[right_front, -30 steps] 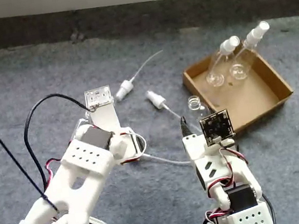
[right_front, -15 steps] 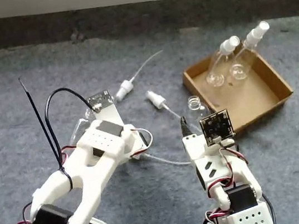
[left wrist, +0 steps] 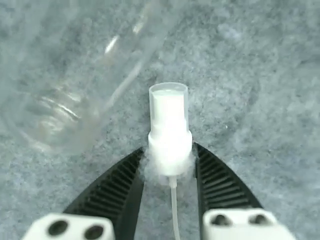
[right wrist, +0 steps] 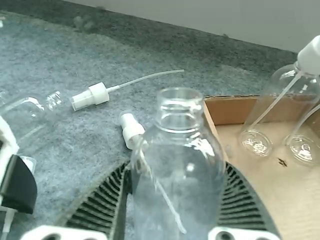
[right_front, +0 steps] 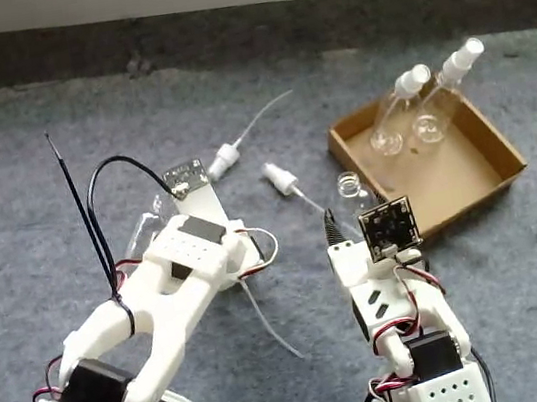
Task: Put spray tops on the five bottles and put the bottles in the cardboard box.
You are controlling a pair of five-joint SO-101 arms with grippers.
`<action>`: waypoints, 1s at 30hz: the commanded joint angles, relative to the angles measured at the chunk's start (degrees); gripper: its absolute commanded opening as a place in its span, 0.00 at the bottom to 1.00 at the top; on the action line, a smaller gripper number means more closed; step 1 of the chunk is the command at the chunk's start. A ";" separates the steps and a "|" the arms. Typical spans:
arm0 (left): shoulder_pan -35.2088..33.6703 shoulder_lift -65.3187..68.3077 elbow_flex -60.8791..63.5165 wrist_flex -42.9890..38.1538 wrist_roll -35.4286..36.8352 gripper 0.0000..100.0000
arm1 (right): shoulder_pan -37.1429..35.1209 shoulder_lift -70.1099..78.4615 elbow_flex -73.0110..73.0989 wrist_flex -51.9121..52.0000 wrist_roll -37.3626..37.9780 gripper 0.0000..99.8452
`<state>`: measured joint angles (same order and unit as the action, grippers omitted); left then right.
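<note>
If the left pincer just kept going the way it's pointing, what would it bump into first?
Probably the grey carpet: the left pincer, shut on a white spray top, aims at a bare patch of it. A clear bottle lies just off to the side, close enough that depth leaves some doubt.

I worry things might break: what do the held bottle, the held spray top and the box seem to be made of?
The bottle looks like clear glossy plastic, possibly glass: you can see through it and it glints. The spray top seems to be white plastic, opaque with a smooth, faintly shiny surface. The box is plain brown cardboard, dull, with thin raw-edged walls.
</note>
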<state>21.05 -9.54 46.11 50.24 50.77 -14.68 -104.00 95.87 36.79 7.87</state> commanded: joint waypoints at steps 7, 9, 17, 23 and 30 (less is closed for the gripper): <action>0.22 -0.40 -6.99 -0.88 -20.57 0.04 | 0.66 -1.10 5.58 -1.45 0.62 0.14; 0.22 -0.40 -7.34 -0.70 -24.26 0.04 | 0.66 -1.10 5.58 -1.45 0.62 0.14; 0.22 -0.48 -13.14 -0.53 -36.13 0.04 | 0.48 -1.19 5.58 -1.54 0.62 0.14; 0.13 -1.98 -21.32 1.76 -34.99 0.03 | 0.40 -1.27 5.58 -1.80 0.62 0.14; 0.04 -18.42 -23.16 5.27 -35.34 0.03 | -0.48 -1.27 5.58 -2.95 0.35 0.14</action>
<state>20.97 -16.92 26.51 54.90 15.78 -14.68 -104.00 95.87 36.79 7.87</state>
